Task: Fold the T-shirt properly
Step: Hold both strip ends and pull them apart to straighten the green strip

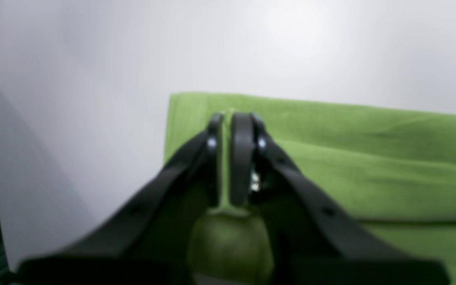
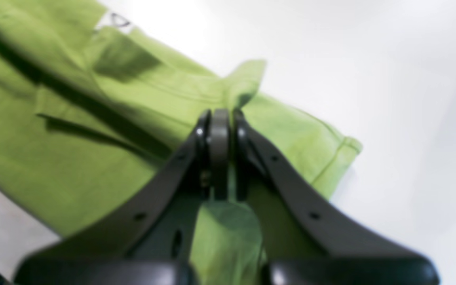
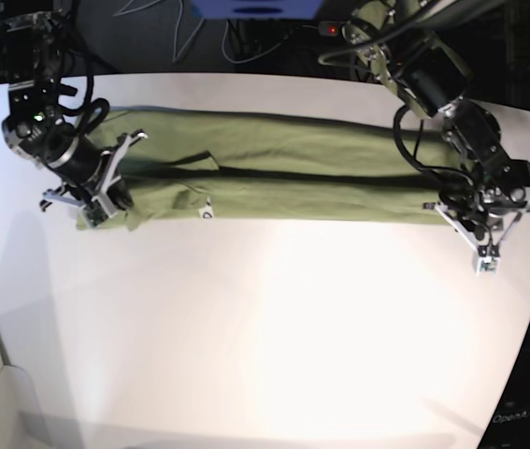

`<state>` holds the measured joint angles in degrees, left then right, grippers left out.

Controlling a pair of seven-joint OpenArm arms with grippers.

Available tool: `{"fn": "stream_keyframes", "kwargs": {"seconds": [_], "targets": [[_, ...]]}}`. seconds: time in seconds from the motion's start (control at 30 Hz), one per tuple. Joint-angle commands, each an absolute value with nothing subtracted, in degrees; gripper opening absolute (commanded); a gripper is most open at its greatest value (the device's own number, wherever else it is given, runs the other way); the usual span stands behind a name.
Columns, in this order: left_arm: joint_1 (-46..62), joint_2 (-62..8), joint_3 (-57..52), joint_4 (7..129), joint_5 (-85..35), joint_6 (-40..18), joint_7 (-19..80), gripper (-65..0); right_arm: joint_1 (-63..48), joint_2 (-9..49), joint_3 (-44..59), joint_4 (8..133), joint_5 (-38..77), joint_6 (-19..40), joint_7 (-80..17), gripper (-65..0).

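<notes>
The T-shirt (image 3: 283, 173) lies on the white table (image 3: 274, 327), stretched lengthwise between both grippers (a long folded band); left gripper (image 3: 475, 223) and right gripper (image 3: 96, 201) each pinch one end.

The T-shirt (image 3: 283, 173) lies stretched across the far half of the tabletop (image 3: 274, 327), folded into a long band. My right gripper (image 3: 96, 192) sits at its end on the base view's left, my left gripper (image 3: 465, 220) at the opposite end, each with cloth between its fingers (image 1: 240, 158).
</notes>
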<state>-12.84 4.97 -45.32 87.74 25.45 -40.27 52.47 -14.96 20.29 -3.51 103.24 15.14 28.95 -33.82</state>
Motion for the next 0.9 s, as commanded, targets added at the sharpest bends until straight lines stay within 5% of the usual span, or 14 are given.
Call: {"fn": "stream_keyframes", "kwargs": {"seconds": [0.0,0.3,0.87], "targets": [[-13.9,4.5,-45.2,89.7,25.3,-40.0,52.1,-62.7,-14.5,21.1,-3.0,104.7,15.5,28.7,-32.7,-64.4],[-11.5,4.5,-44.7,97.3,25.2,-40.0,59.4,-62.7,-15.6,21.1,-3.0,104.7,15.5,28.7,-32.7,-64.4],[-4.3,3.9,-44.7,102.6,18.4,-40.0,58.9,-62.7,-15.3,20.6,-3.0,104.7,15.5,28.6,-32.7,-64.4]]}}
